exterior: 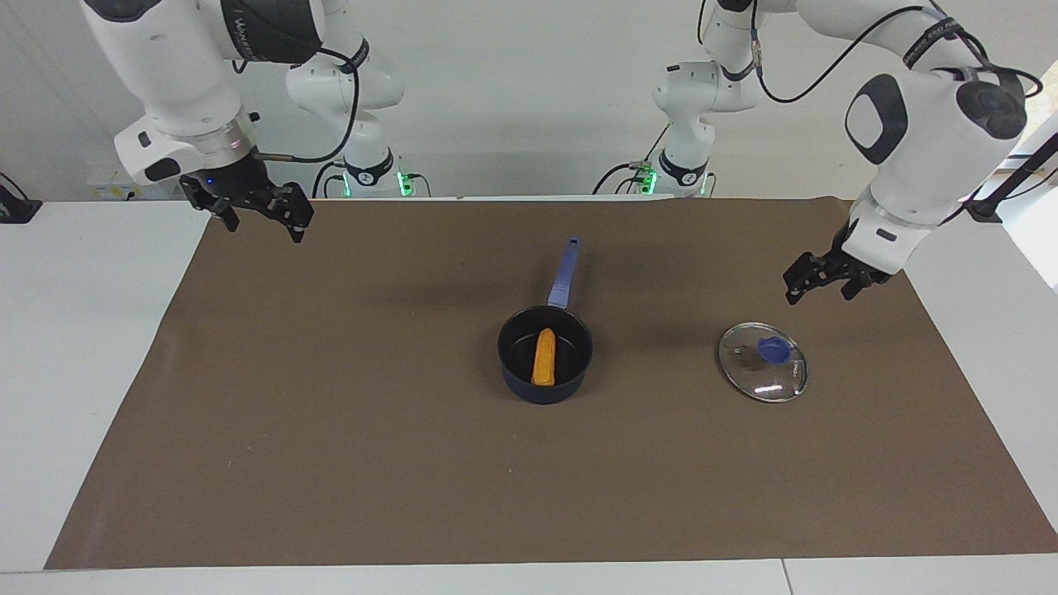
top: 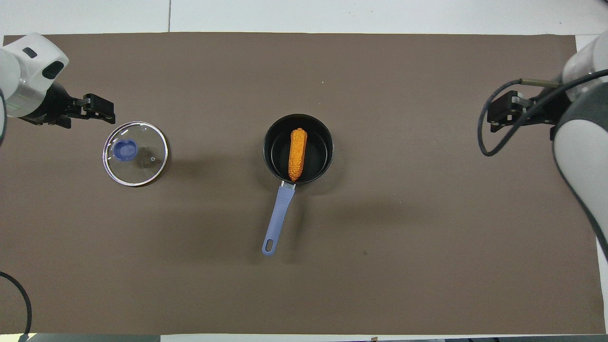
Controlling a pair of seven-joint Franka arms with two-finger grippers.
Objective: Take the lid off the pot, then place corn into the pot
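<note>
A brown mat [exterior: 331,430] covers the white table. In the facing view, the dark blue pot [exterior: 545,354] stands at the middle, its long handle pointing to the robots, and the orange corn [exterior: 544,367] lies inside. The glass lid [exterior: 762,362] with blue knob lies flat toward the left arm's end. The left gripper [exterior: 817,281] hangs empty and open above the mat beside the lid. In the overhead view, the right gripper [top: 504,110] is raised, empty, fingers apart
</note>
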